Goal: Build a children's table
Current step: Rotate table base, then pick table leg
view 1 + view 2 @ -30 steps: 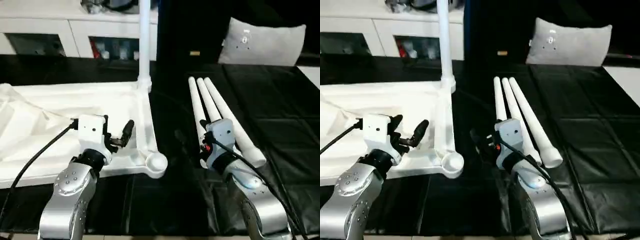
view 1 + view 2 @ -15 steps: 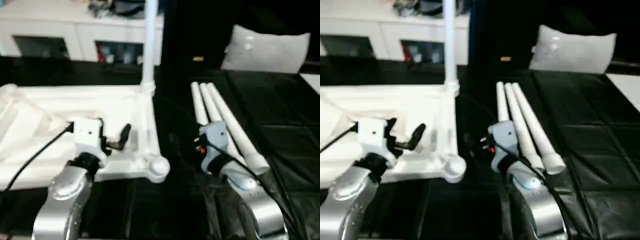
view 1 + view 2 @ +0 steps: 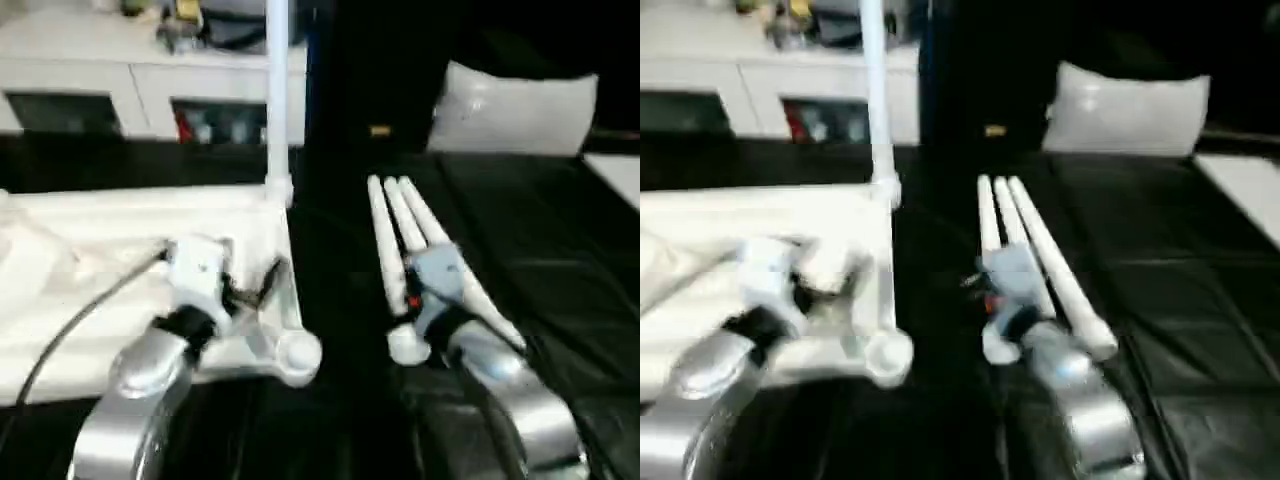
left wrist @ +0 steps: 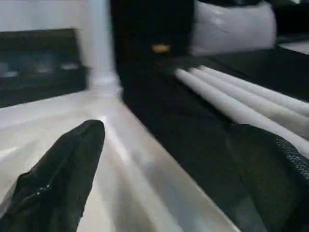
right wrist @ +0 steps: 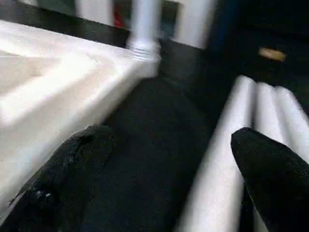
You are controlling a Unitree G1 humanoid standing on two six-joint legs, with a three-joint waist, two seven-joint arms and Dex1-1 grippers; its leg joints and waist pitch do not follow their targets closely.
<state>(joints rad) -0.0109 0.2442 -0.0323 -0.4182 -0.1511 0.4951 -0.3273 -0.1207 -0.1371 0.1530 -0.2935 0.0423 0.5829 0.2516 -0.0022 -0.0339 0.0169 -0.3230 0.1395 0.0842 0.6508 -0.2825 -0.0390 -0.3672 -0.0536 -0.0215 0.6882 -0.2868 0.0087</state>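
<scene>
Left gripper [image 3: 250, 292] spread wide, grasping nothing, hovering over the near right corner of the upturned white table top [image 3: 110, 225]. One black finger [image 4: 63, 169] over the ribbed white underside, the other finger [image 4: 270, 179] out past the top's right edge, above the black cloth [image 3: 540, 240]. Just below and beside that gripper, an empty round corner socket [image 3: 300, 353]. Far ahead of it, at the top's far right corner, one white leg [image 3: 277, 90] standing upright in its socket.

Right gripper [image 5: 174, 159] likewise released, jaws wide apart, holding nothing, poised low at the near ends of three loose white legs [image 3: 420, 225]. One fingertip [image 5: 268, 159] over the closest leg, the other fingertip [image 5: 79, 154] over bare black cloth between the legs and the table top. The three legs lying side by side, touching, running away from this gripper toward a grey-white cushion [image 3: 515, 110]. Behind everything, a white cabinet [image 3: 130, 90].
</scene>
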